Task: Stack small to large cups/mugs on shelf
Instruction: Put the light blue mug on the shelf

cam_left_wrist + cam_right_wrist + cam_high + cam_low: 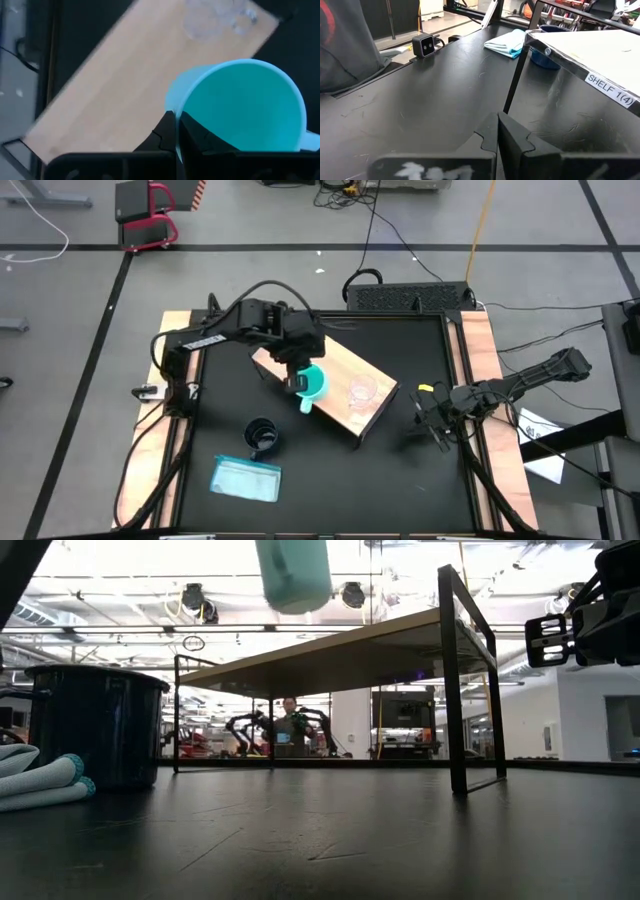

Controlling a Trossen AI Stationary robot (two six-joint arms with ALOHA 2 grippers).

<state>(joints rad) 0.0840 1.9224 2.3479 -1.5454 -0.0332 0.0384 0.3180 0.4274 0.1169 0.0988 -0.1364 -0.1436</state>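
One left gripper pinching turquoise mug rim above shelf, right gripper closed

So the shelf sits mid-surface, clear cup on top, mug held above its left part, other mug and folded cloth in front.

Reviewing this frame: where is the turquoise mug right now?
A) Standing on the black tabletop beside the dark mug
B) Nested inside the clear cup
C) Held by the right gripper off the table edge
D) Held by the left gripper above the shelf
D: the left gripper is shut on the turquoise mug, holding it over the shelf, clear of its top in the low view; the clear cup stands apart on the shelf.
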